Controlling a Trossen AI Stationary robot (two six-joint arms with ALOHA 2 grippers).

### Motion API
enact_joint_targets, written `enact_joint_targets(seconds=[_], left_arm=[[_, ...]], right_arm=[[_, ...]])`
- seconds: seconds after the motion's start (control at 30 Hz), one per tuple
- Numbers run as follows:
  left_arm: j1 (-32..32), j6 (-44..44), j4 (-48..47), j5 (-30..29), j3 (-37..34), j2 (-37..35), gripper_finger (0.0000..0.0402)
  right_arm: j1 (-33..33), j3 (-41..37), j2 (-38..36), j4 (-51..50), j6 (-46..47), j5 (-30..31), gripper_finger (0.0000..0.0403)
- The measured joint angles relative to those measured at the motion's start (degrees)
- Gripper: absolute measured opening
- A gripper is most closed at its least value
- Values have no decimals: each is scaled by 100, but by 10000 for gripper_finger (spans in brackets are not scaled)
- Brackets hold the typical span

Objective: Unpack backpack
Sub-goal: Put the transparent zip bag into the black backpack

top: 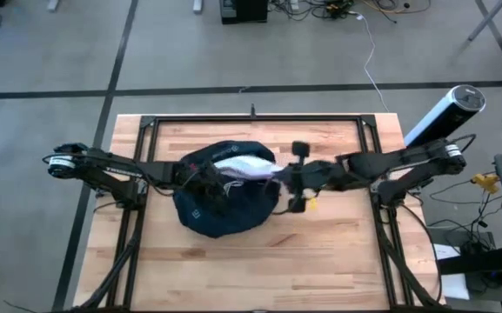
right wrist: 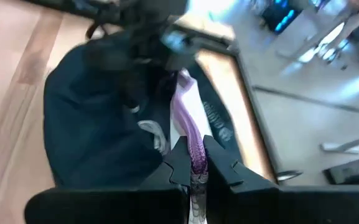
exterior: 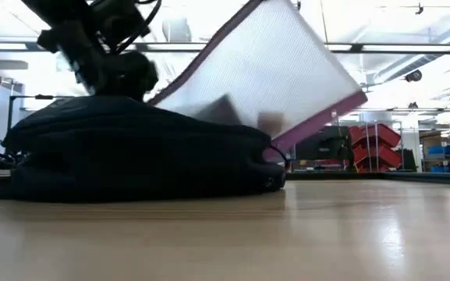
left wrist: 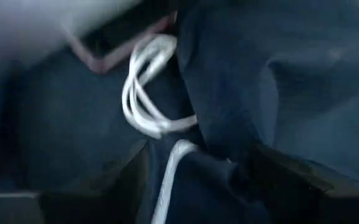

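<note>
Above the backpack (top: 220,209), the right gripper (right wrist: 196,163) clamps the pouch (exterior: 271,70), half out; left gripper (top: 205,181) released; next, lift clear.

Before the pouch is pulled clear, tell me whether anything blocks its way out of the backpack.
Nothing visible does. The right gripper is shut on the pouch, which already tilts well above the backpack. The left gripper sits at the opening, beside the pouch.

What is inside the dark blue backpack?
A clear purple-edged pouch sticks out of the backpack, and a white cable lies coiled inside. Anything deeper is covered by fabric.
</note>
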Motion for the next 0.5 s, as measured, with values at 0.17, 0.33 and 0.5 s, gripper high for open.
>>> enact_joint_targets(seconds=[0.17,0.33,0.5], left_arm=[[-342,-610,379,13,-225,492,241],[-592,-900,574,89,-203,1285,205],[-702,-578,398,115,0,1526,125]], right_arm=[[-174,0,-680,-304,-224,106,0],[-211,-11,-1218,-660,-229,96,0],[-208,-15,-1656,-710,-106,-24,0]])
